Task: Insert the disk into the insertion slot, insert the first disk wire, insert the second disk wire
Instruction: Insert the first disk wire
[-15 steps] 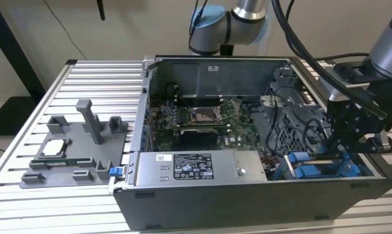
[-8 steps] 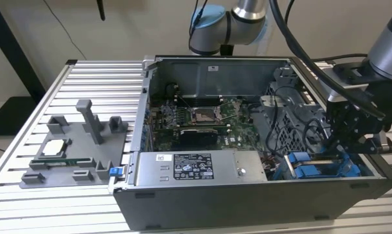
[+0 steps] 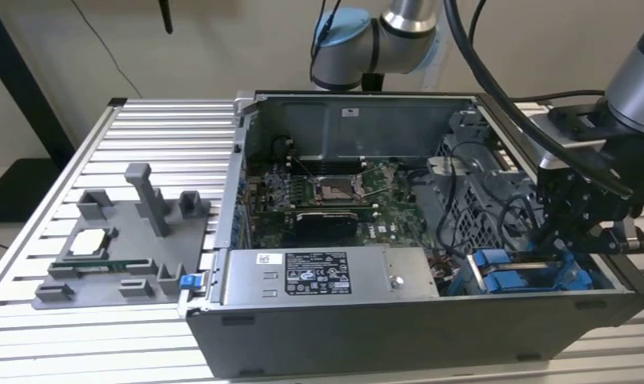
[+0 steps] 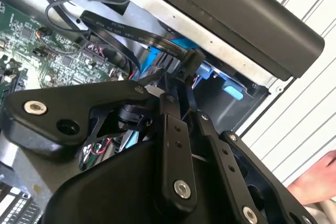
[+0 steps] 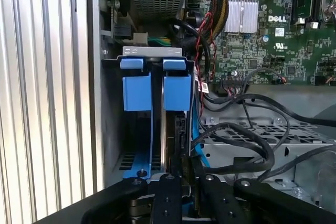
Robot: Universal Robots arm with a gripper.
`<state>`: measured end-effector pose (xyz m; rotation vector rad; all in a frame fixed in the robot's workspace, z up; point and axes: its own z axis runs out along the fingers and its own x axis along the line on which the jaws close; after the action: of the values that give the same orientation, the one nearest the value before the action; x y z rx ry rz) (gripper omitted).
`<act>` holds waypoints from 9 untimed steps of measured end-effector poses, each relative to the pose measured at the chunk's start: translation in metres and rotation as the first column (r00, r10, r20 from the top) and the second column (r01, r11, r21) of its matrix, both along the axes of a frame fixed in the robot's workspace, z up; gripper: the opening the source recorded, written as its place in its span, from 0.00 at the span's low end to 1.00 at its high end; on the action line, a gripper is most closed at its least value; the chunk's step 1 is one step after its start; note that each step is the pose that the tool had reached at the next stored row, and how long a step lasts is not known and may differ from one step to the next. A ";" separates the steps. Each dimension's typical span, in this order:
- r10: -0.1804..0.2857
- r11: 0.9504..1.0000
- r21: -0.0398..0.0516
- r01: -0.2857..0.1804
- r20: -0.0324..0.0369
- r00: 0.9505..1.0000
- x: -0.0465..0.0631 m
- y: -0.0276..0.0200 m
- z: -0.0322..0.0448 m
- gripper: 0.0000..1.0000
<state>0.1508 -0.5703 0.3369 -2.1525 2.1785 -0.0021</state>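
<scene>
Exterior view: my pincer (image 3: pixel 565 240) hangs inside the open computer case (image 3: pixel 354 336), at the corner on the exterior view's right, over the blue fittings of the insertion slot (image 3: pixel 514 276). The case stands on the slatted tabletop (image 3: pixel 162 128), with the motherboard (image 3: pixel 322 196) exposed. First wrist view — the disk (image 5: pixel 177 92) sits edge-on in the insertion slot in its blue carrier, just beside a second blue carrier (image 5: pixel 137 90). Second wrist view — my fingers (image 4: pixel 170 124) are drawn close, pinching the black connector (image 4: pixel 188 62) of a flat black wire (image 4: pixel 121 29) near the blue carrier.
</scene>
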 end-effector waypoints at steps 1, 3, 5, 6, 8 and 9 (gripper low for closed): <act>0.000 1.000 0.000 0.000 0.000 1.000 0.000 0.0000 -0.0017 0.00; -0.001 1.000 -0.002 0.001 0.000 1.000 0.000 0.0000 -0.0045 0.00; -0.001 1.000 0.001 0.001 0.000 1.000 0.000 0.0001 -0.0063 1.00; -0.001 1.000 0.001 0.001 0.000 1.000 0.000 0.0000 -0.0055 1.00; -0.001 1.000 0.001 0.001 0.000 1.000 0.000 0.0000 0.0007 1.00; -0.001 1.000 0.000 0.001 0.000 1.000 0.000 0.0000 0.0055 1.00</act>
<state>0.1508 -0.5702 0.3424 -2.1515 2.1792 -0.0017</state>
